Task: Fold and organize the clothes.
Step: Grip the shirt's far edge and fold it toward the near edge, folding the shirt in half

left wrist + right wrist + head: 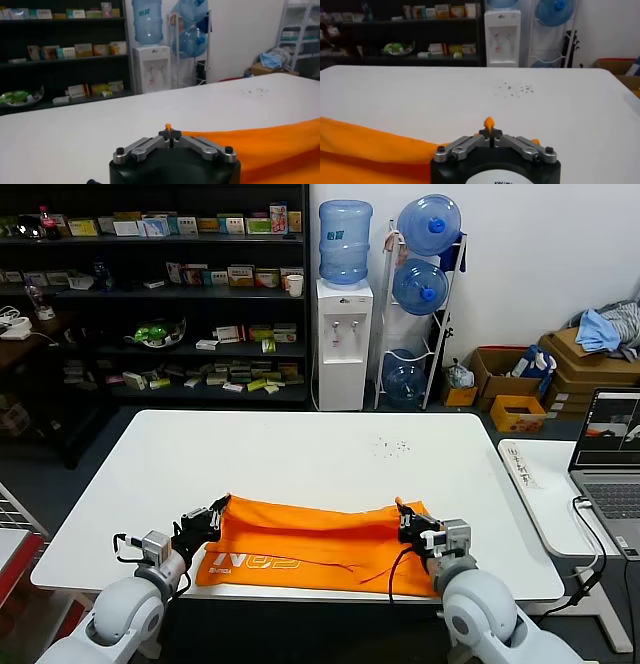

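With the left gripper (215,511) and right gripper (404,519) each clamped on a far corner of the shirt (310,549), you are at the end of the fold; next, release both corners.

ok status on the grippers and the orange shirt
Left gripper shut on the T-shirt, left end. Right gripper shut on its right end. Shirt folded lengthwise near the front edge of the table. Nothing in the way.
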Available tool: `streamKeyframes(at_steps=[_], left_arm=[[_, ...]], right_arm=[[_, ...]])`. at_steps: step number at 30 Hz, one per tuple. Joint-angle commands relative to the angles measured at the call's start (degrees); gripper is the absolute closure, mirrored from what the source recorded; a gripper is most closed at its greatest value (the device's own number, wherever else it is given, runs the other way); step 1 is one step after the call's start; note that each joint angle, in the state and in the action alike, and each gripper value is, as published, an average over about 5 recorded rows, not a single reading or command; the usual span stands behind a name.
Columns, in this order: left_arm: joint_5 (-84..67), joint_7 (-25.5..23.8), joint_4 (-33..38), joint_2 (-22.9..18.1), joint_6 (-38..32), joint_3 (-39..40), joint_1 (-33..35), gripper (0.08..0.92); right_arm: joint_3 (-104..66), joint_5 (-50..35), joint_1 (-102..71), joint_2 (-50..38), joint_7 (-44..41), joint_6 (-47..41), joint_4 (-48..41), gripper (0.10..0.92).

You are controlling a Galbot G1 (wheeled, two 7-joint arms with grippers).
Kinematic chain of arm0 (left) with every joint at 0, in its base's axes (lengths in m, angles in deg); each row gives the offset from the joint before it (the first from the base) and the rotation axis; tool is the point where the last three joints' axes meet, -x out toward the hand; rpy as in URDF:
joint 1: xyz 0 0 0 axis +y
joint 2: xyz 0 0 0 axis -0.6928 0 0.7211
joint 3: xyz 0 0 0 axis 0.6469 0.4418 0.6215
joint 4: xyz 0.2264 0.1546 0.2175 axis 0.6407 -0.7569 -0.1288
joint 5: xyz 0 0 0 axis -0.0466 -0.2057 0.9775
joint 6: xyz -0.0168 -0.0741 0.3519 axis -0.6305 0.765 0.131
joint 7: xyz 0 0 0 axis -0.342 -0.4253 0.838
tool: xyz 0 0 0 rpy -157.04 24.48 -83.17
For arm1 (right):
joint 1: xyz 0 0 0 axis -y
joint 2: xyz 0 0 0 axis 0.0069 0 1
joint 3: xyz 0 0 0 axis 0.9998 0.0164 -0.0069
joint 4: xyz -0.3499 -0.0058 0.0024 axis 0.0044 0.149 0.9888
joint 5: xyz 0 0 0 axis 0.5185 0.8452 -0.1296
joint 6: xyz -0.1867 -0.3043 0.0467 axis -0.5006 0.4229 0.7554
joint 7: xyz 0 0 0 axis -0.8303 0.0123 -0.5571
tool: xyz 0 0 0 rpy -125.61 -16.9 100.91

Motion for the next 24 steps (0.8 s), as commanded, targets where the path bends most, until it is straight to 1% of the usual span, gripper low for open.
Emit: streamKeyframes(at_steps=[1, 7, 13, 16, 20, 24], left_arm=[[1.6, 0.6, 4.6, 0.8, -0.2, -1.7, 5.8, 0.902], [1.7, 1.2, 5.0, 0.5, 0.2, -2.6, 6.8, 0.902], [1.5, 0.8, 5.2, 0.4, 1.5, -3.3, 7.7, 0.901], [1.5, 0.6, 5.5, 0.2, 2.0, -3.7, 8.2, 0.863], [1.3, 0.7, 6.2, 0.4, 3.1, -5.0, 9.5, 0.750], [1.2, 0.7, 6.8, 0.1, 3.6, -7.1, 12.3, 0.638]], right_arm=[[-1.9, -0.9, -8.2, -2.5, 1.7, -0.8, 6.9, 0.900], [-1.5, -0.9, -7.3, -2.3, 1.6, -1.2, 6.1, 0.900], [-1.8, 0.3, -7.4, -2.5, 1.1, -2.6, 6.1, 0.895], [-2.2, 0.8, -7.7, -2.6, 0.6, -2.7, 6.4, 0.847], [-3.0, 1.5, -8.4, -2.8, 0.0, -2.6, 7.6, 0.731], [-5.5, 4.0, -10.9, -3.1, -1.3, -2.2, 9.4, 0.618]])
